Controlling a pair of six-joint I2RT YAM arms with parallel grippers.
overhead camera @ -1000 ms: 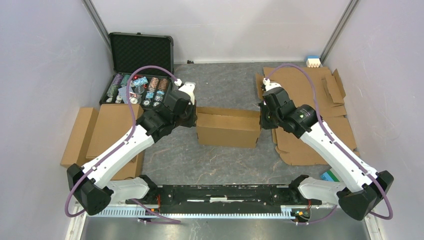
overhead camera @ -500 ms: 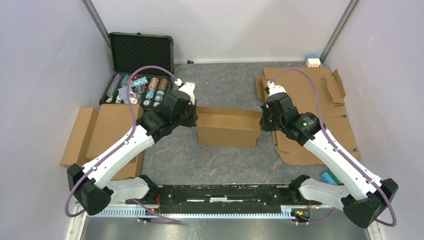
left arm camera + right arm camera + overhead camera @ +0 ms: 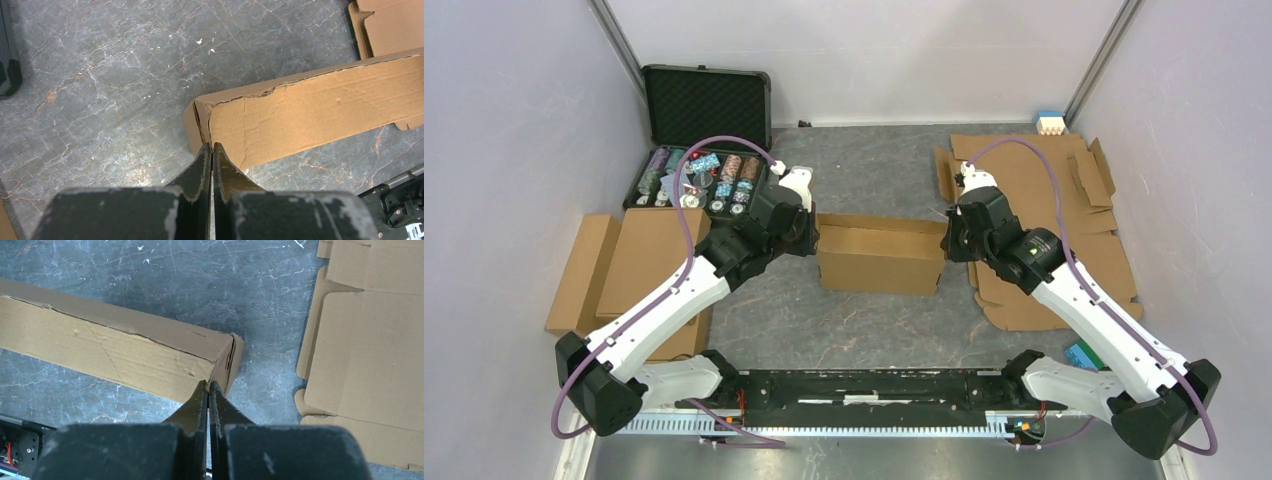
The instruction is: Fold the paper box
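Two ends: paper box (image 3: 879,262) pinned from both sides, likely to hold its walls upright.
Left fingers (image 3: 211,150): pressed together, pinching the edge of the box's left end wall.
Right fingers (image 3: 208,387): the same, at the right end wall.

The grey marbled table (image 3: 864,170) carries the paper box (image 3: 879,262) at its centre, an open black case (image 3: 707,100) at ten o'clock, flat cardboard sheets (image 3: 1044,190) at three o'clock and a cardboard stack (image 3: 639,260) at nine o'clock.

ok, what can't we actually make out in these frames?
- Top view: tips of left claw and right claw, hidden under their own wrists.
- Wrist views: paper box's far ends, cut off by frame edges.
- Top view: teal item beside the right arm, half covered, too small to name.
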